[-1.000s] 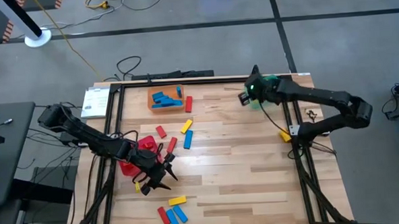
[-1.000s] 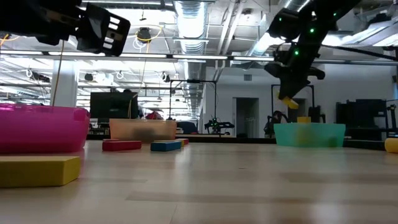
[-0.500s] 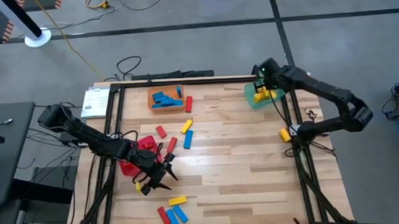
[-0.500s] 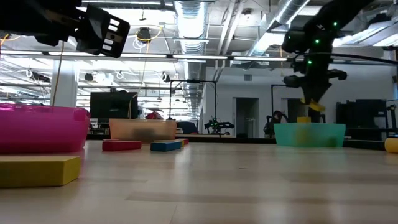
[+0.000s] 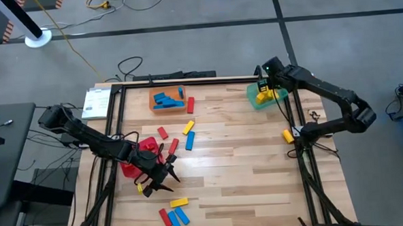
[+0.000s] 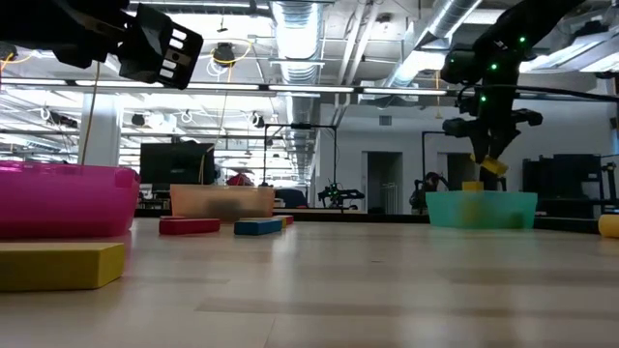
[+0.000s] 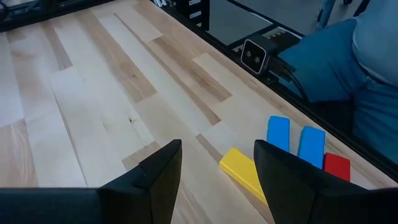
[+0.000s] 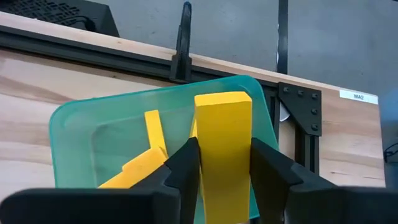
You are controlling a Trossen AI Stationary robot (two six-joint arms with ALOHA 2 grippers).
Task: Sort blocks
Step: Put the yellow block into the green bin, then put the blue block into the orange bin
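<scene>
Drop step, upper right of frame.
Right hand [image 8: 221, 163] clamped on yellow block [image 8: 222, 146] above green bin [image 8: 74, 127]; next: release. Left hand [image 7: 214, 171] apart.

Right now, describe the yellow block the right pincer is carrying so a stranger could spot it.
Find the green bin at the table's far right corner. Directly above it hangs the right pincer, with a yellow block upright between its fingers. Unlike the yellow blocks lying inside the bin, this one is in the air.
</scene>
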